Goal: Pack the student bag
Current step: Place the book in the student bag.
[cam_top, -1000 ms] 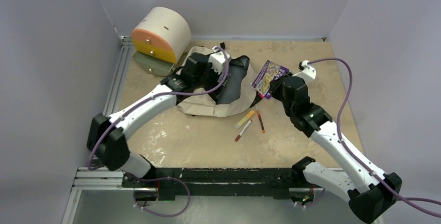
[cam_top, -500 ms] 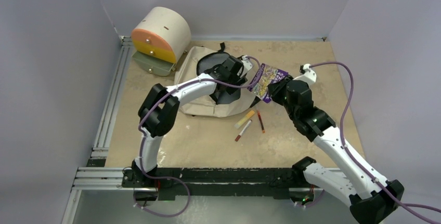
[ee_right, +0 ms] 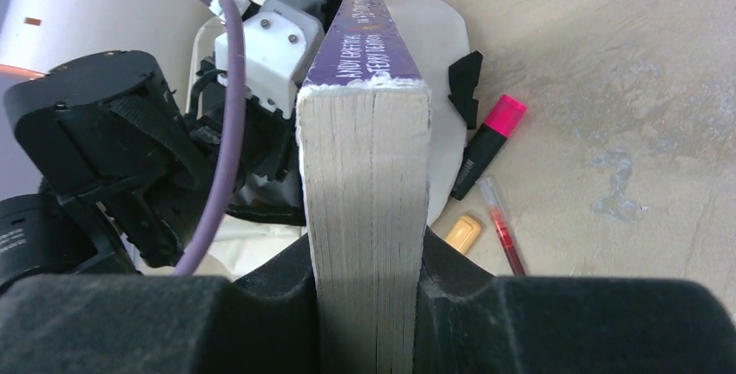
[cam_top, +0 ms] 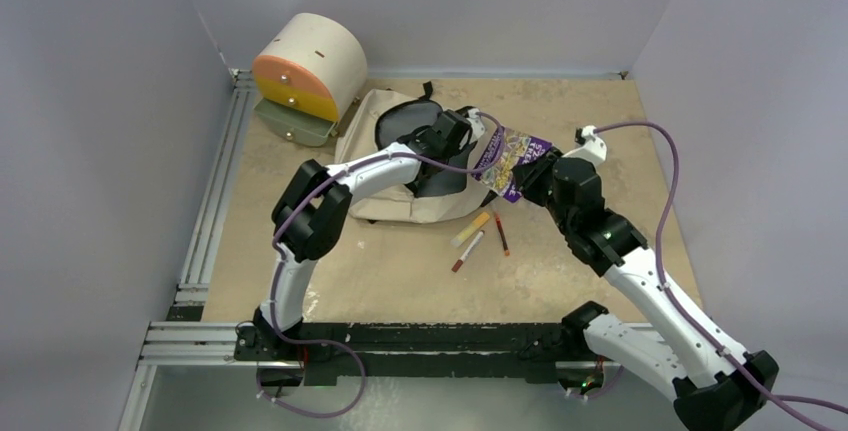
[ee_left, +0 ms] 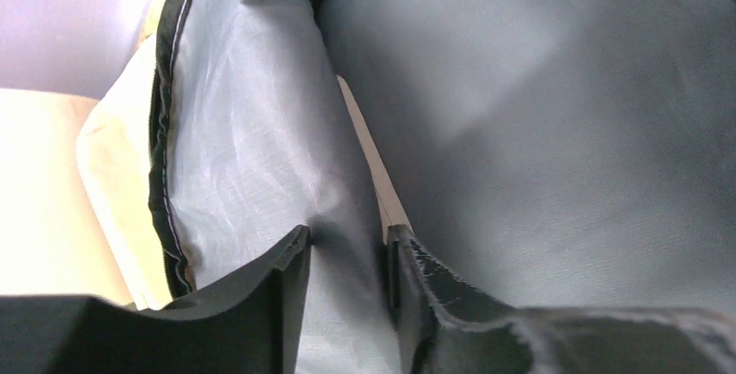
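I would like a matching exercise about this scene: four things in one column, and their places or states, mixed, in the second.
1 purple book
2 backpack
3 cream-and-orange drawer unit
4 pink highlighter

a far left corner of the table
b capped, beside a red pen
c clamped in the right pincer
d open, grey lining showing

Pairs: 1-c, 2-d, 3-a, 4-b

Pale lilac walls (cam_top: 500, 1) close in behind the cream-and-orange drawer drum (cam_top: 308, 66). A mottled tan tabletop (cam_top: 400, 271) spreads before it, with an aluminium rail (cam_top: 212, 201) running forward from its left side under soft, even light.
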Controlling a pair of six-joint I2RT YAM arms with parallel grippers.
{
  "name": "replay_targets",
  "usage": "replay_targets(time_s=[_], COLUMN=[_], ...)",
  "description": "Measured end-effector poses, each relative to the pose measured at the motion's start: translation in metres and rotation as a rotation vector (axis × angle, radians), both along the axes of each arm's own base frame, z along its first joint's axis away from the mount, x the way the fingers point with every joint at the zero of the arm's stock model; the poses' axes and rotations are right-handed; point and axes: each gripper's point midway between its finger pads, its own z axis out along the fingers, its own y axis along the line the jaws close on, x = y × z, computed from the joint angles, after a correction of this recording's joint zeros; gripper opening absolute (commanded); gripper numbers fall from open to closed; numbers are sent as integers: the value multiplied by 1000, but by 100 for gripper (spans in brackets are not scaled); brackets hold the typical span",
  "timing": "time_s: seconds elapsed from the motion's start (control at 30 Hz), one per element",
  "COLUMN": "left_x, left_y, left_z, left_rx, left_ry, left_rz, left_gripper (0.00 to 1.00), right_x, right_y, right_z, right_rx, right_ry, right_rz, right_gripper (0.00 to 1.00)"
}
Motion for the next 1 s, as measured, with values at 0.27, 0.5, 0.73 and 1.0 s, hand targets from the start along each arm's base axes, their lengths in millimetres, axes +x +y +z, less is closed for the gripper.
replay_targets(time_s=[0.27,0.5,0.73,1.0], left_x=[1,-4,-13,-20], left_y=[-1,8,31,30], left_z=[3,30,92,97], left_rx=[11,-61,-262,-347], left_ry=[-15,-44,-118,-135], left_rz=[-11,20,67,67], left_gripper=[0,0,0,0], right_x=[0,0,4,24], right_y=[3,11,24,54], right_z=[12,15,26,13], right_rx=[41,101,187,257], right_ry=[-39,-32,-62,-22], right_rz=[6,21,46,101], right_gripper=[0,0,0,0])
